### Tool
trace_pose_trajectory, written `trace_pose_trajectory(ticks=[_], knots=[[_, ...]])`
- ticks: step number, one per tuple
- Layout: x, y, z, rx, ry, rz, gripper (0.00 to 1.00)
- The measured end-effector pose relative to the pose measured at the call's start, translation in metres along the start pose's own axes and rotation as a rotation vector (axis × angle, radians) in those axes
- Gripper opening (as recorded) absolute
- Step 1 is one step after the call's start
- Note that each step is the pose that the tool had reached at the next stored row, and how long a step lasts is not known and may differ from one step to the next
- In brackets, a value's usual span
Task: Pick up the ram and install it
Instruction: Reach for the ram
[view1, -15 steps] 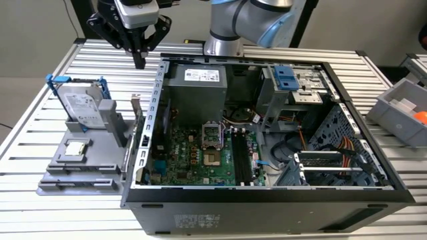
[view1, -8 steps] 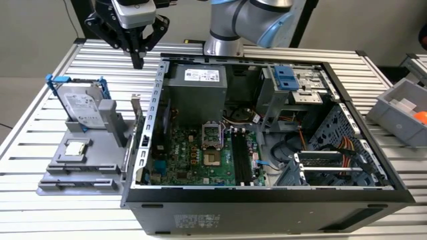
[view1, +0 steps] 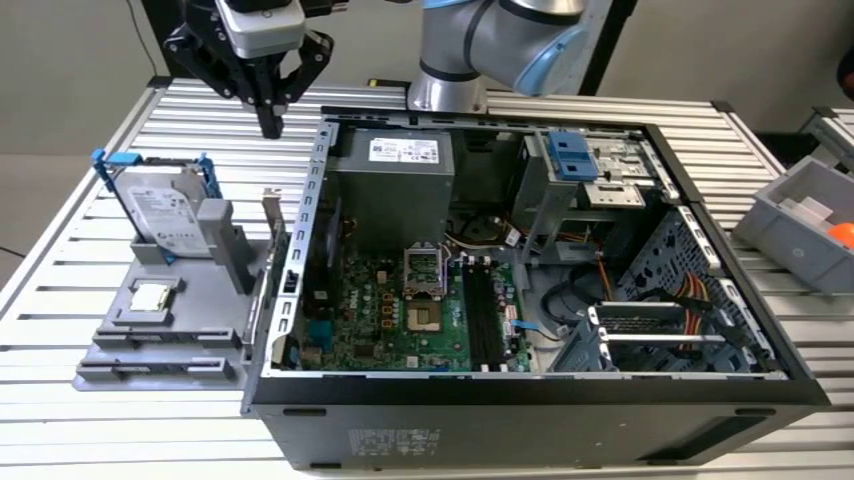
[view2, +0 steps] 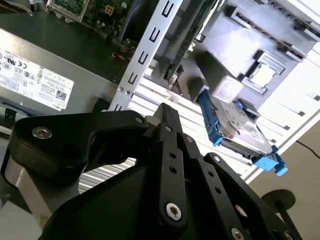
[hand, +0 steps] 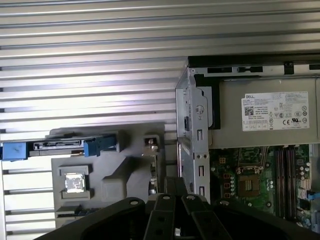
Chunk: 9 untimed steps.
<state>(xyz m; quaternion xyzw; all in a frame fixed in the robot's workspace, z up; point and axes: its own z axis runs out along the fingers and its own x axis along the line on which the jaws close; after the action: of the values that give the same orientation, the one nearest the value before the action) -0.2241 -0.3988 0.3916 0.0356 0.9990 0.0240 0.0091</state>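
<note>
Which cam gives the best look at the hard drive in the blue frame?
Exterior view: the hard drive stands upright in the grey fixture, broad labelled face showing. Second wrist view catches the drive obliquely; first wrist view sees the drive edge-on from above.

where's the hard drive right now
The hard drive stands on edge at the far end of the grey fixture, on the exterior view's left beside the open computer case, with the processor chip just nearer the camera.

White label (hand: 275, 111) on grey power supply (hand: 232, 132): small logo, square code, fine print rows, certification marks (wording not made out). White label (view1: 160, 222) on hard drive (view1: 187, 190): print unreadable. Nothing else legible.
</note>
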Motion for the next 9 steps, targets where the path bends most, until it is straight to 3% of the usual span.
trace_pose_trajectory(ticks=[9], knots=[[0.0044,-0.0003,0.0001,0.0002,0.0015,0.0,0.0]])
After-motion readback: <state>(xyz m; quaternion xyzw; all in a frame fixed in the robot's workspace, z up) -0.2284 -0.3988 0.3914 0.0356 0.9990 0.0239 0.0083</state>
